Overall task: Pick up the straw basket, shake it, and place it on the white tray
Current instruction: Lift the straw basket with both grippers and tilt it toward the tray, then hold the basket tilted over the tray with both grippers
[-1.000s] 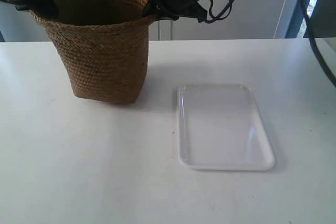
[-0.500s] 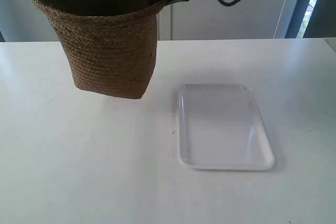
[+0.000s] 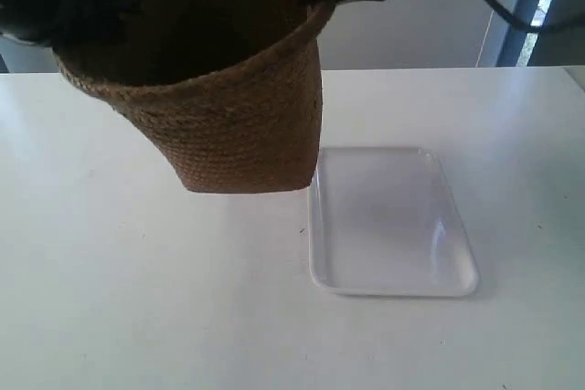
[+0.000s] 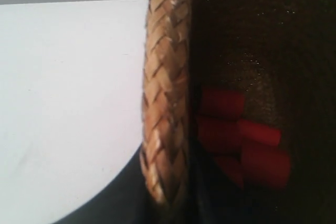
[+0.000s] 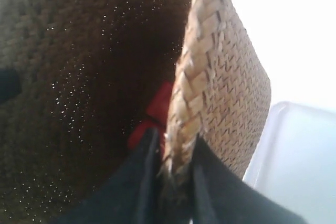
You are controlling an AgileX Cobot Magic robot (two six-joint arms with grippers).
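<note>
**Exterior view: basket aloft and tipped, tray beside it**

I hold the straw basket [image 3: 238, 125] by its rim from two sides, so it hangs between my arms in the upper left and centre of the frame. It appears clear of the desk [image 3: 137, 317] and is tilted so that its dark mouth shows. My right pincer [image 5: 176, 182] is closed down to the thickness of the braided rim, one black finger inside and one outside. My left pincer [image 4: 168, 203] seems to pinch the opposite rim likewise, though its fingers are mostly dark blur. Gripping the rim, I judge, leaves the body free to swing for the shake.

The weave is coarse, stiff brown straw, flaring wide at the top and narrowing to a squarish base. Inside, red blocks [image 4: 241, 140] lie against the wall. The white tray [image 3: 388, 226], glossy, shallow and round-cornered, lies bare at centre right, just beside the base.
</note>
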